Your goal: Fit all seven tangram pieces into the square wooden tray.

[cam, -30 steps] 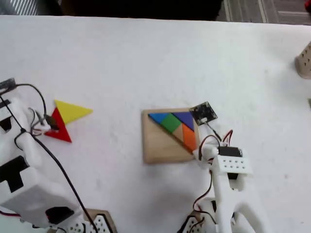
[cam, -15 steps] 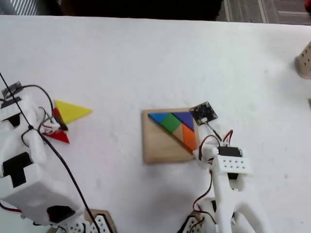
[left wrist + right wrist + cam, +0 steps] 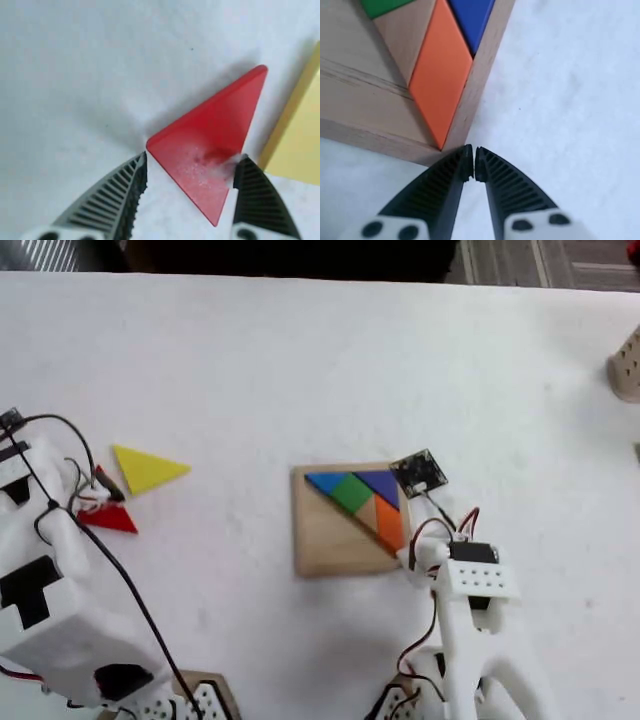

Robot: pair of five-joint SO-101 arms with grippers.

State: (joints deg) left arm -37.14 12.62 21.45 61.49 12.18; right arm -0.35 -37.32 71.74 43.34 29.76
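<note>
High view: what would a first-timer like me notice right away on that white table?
The red triangle lying between the left arm's open jaws at the table's left, a yellow triangle just beside it. Then the wooden tray mid-table, its far right half filled with blue, green and orange pieces.

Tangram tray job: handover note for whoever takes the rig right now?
Left claw: open over the red triangle, out on the table, away from the wooden tray.
Right claw: shut, empty, at the tray's outer corner next to the orange piece.
Yellow triangle: loose on the table beside the red one.
Done: light blue piece, green piece, dark blue piece and orange piece fill one triangular half of the tray.
Left: red and yellow triangles into the bare half, probably red first since the left claw is over it.
</note>
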